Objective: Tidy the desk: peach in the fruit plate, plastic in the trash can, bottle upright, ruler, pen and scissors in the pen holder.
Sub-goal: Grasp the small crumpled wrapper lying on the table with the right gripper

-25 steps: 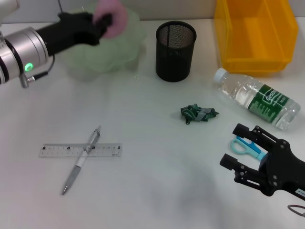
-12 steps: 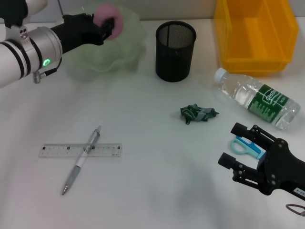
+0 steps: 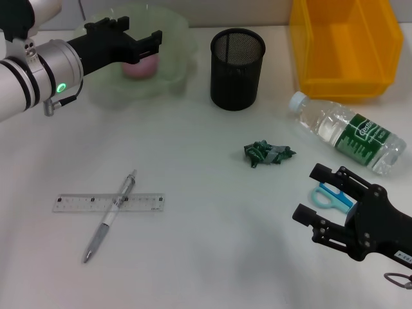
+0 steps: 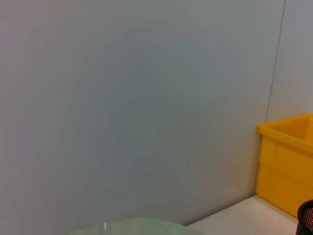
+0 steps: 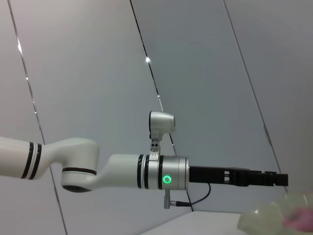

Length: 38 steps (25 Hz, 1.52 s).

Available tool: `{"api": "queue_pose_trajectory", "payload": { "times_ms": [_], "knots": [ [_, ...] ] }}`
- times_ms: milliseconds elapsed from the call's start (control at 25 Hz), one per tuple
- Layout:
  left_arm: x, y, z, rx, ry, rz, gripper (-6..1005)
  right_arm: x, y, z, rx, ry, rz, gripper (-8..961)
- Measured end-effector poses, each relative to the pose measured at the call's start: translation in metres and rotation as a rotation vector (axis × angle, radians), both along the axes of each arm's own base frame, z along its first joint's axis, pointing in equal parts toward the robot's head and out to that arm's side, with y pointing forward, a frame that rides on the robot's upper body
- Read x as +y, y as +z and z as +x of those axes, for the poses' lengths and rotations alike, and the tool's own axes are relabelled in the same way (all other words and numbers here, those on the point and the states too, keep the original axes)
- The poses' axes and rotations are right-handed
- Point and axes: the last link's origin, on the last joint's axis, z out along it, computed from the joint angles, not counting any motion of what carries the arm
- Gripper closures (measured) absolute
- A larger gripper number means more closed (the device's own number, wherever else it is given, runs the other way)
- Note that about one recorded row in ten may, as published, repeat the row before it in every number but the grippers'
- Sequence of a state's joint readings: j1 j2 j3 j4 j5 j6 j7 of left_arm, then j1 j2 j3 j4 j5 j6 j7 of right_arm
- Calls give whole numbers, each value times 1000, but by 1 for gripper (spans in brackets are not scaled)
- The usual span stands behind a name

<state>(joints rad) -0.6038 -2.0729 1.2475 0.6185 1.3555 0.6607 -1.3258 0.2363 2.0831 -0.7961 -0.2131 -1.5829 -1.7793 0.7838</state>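
The pink peach (image 3: 140,66) lies in the pale green fruit plate (image 3: 168,40) at the back left. My left gripper (image 3: 127,33) is open and empty just above it. My right gripper (image 3: 315,193) is open and empty at the front right, over the blue scissors (image 3: 332,197). The clear bottle (image 3: 347,132) lies on its side. The green crumpled plastic (image 3: 266,154) lies mid-table. The pen (image 3: 111,214) lies across the ruler (image 3: 108,203) at the front left. The black mesh pen holder (image 3: 237,60) stands at the back centre. The yellow trash can (image 3: 342,45) stands at the back right.
The left wrist view shows the wall, the plate's rim (image 4: 132,226) and the yellow trash can (image 4: 287,161). The right wrist view shows my left arm (image 5: 146,171) and the plate (image 5: 274,218) with the peach.
My left gripper has opened and let go of the peach, which now rests in the fruit plate. The right gripper has barely moved.
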Motion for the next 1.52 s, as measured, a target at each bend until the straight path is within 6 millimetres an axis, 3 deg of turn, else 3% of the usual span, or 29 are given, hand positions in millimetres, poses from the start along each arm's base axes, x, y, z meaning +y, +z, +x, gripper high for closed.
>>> {"api": "queue_pose_trajectory", "payload": {
  "times_ms": [160, 320, 360, 600, 840, 1000, 1520],
  "knots": [
    [-1, 0, 0, -8, -1, -4, 235, 0, 0, 0, 0, 0, 0, 116],
    [-17, 0, 11, -123, -80, -112, 232, 0, 0, 0, 0, -1, 0, 117],
    [-30, 7, 19, -229, -140, -186, 233, -1, 0, 0, 1, -3, -1, 117],
    [-74, 37, 28, -433, -347, -352, 236, -2, 0, 2, 4, -16, 5, 117],
    [-141, 28, 4, -329, -545, -561, 239, 2, 3, 5, -3, -34, 15, 117],
    [-166, 20, -12, -324, -569, -524, 241, 6, 4, 4, -7, -35, 16, 117],
    [-174, 12, -18, -321, -555, -523, 242, 23, 13, 3, 9, -68, 4, 117]
  ]
}}
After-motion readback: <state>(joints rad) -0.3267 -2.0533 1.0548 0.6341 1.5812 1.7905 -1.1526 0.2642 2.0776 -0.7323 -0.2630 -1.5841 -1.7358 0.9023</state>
